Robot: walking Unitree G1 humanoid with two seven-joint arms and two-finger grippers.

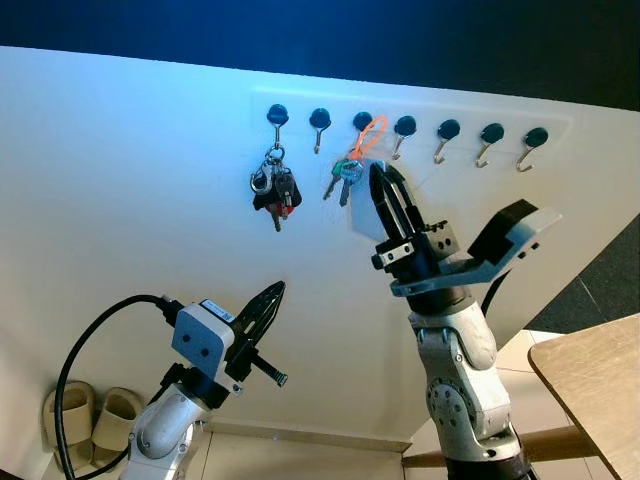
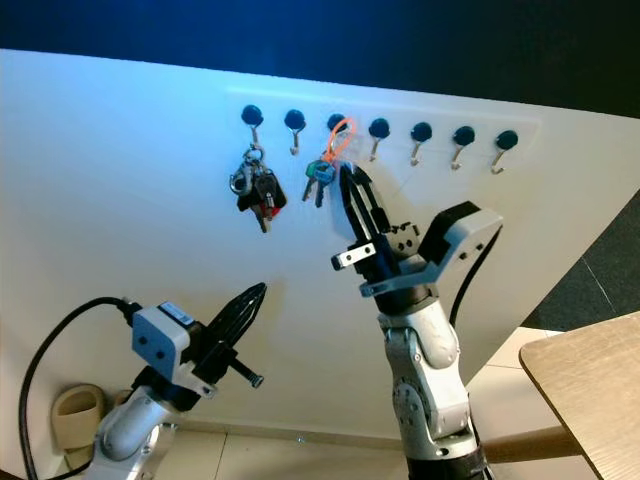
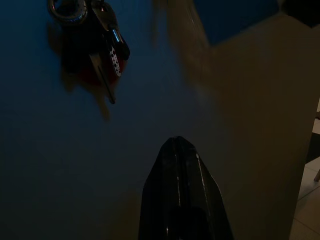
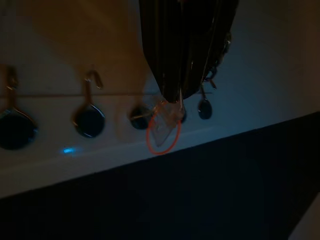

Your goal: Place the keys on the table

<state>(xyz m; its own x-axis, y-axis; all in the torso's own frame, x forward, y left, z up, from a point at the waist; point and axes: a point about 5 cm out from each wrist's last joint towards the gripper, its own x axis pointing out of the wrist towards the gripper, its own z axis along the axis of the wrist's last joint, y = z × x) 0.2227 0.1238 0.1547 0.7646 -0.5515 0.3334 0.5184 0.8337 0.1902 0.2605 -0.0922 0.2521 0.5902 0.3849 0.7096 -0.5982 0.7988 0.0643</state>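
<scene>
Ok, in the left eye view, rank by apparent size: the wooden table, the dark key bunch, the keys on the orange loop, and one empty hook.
1. Wooden table, cut off by the frame.
2. Dark key bunch.
3. Keys on the orange loop, partly behind the right gripper, so second versus third is unsure.
4. Empty hook.

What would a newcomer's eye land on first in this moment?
The right claw, raised against the white wall, its tips right beside the keys on the orange loop hanging from the third hook of the hook row. Left of those, a darker key bunch hangs from the first hook. Lower left, the left claw points up, fingers together, and a wooden table edges in at the right.
</scene>
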